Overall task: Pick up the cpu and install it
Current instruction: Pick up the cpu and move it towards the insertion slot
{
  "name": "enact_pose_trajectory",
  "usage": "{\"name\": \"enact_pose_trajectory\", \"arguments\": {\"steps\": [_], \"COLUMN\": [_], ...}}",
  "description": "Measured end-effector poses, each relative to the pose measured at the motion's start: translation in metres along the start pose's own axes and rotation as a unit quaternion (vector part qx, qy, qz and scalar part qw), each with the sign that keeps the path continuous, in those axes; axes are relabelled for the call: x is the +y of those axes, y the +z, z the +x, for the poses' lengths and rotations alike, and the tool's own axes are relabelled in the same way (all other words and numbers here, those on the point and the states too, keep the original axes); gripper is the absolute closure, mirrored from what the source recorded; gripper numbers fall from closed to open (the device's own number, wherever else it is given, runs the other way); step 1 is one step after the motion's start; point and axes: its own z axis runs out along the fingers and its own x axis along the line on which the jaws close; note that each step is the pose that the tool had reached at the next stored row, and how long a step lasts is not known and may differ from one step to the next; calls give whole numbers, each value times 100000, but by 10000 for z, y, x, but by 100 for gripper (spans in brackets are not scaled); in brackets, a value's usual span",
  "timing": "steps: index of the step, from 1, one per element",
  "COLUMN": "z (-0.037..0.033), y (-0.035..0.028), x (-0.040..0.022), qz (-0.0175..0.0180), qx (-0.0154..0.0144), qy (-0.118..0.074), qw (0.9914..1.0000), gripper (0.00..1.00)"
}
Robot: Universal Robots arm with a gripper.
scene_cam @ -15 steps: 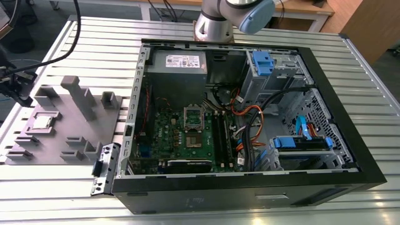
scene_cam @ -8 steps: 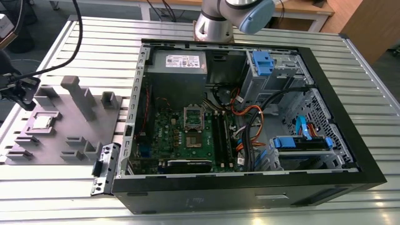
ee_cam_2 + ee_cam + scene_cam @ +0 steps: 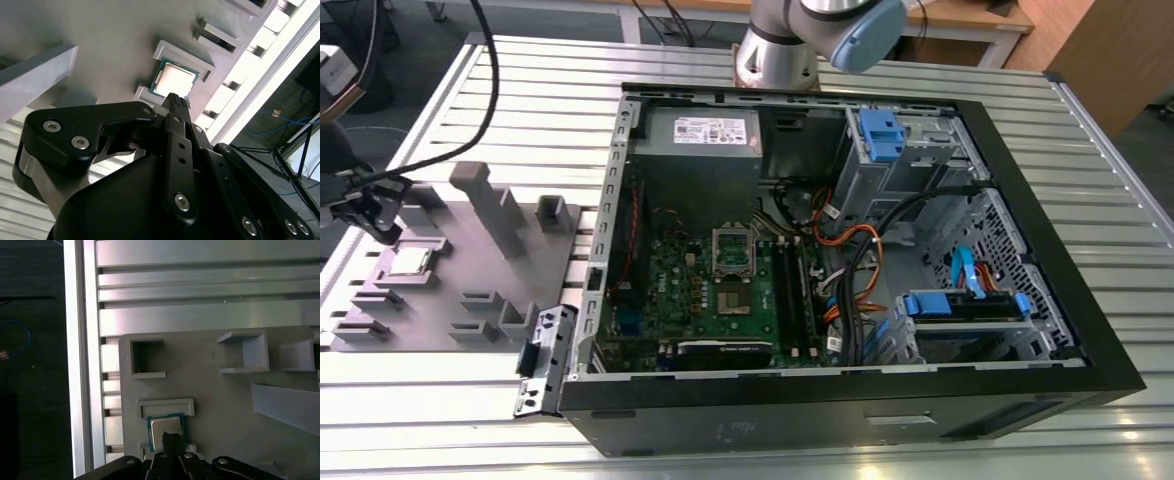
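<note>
- The cpu (image 3: 174, 80) lies flat in a shallow rimmed pocket of the grey tray (image 3: 460, 268). In the exterior view the tray is on the table (image 3: 520, 80) at 9 o'clock from the open computer case (image 3: 854, 412).
- The end effector (image 3: 175, 100) hangs just above the chip's near edge. Its two sides look drawn together into one narrow tip, with nothing between them.
- Risk: the chip is thin and sits low inside the raised rim. A tip that comes down off-centre could strike the rim, or press on the metal top instead of catching the edges.
- Risk: a hold on so little edge could slip. The chip could then tilt, catch a corner on the pocket wall and drop back crooked.
- Risk: tall grey blocks (image 3: 487, 200) stand at about 1 o'clock from the chip in the exterior view. A sideways sweep could clip them.
- Risk: the socket (image 3: 731, 250) on the circuit board (image 3: 720, 295) is well apart from the chip, at 3 o'clock. Cables (image 3: 854, 250) lie close at the socket's own 3 o'clock. A chip set down turned or tilted could harm the contacts.
- Writing: a white label (image 3: 714, 128) sits on the metal box at 12 o'clock inside the case, but its print cannot be read. The chip's top shows no marks I can read.
</note>
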Motion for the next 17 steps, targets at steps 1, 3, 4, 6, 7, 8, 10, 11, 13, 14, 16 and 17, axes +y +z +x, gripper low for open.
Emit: {"name": "enact_pose_trajectory", "arguments": {"steps": [1, 3, 4, 6, 7, 8, 10, 11, 13, 14, 16, 17], "z": [4, 15, 20, 27, 29, 29, 31, 31, 32, 32, 32, 32], "y": [18, 53, 73, 108, 126, 144, 180, 200, 231, 238, 241, 241], "x": [-1, -3, -4, -7, -7, -8, -10, -10, -11, -12, -12, -12], "qz": [4, 13, 18, 28, 32, 28, 28, 29, 38, 55, 65, 69], "qx": [-1, 0, -5, 0, 6, -3, 0, -4, -7, -3, 4, 8], "qy": [1, 1, 0, -4, -3, -4, -2, -3, -2, -1, -3, -4], "qw": [100000, 100000, 100000, 100000, 100000, 100000, 100000, 100000, 100000, 100000, 100000, 100000], "gripper": [89, 89, 89, 89, 89, 89, 89, 89, 89, 89, 89, 89]}}
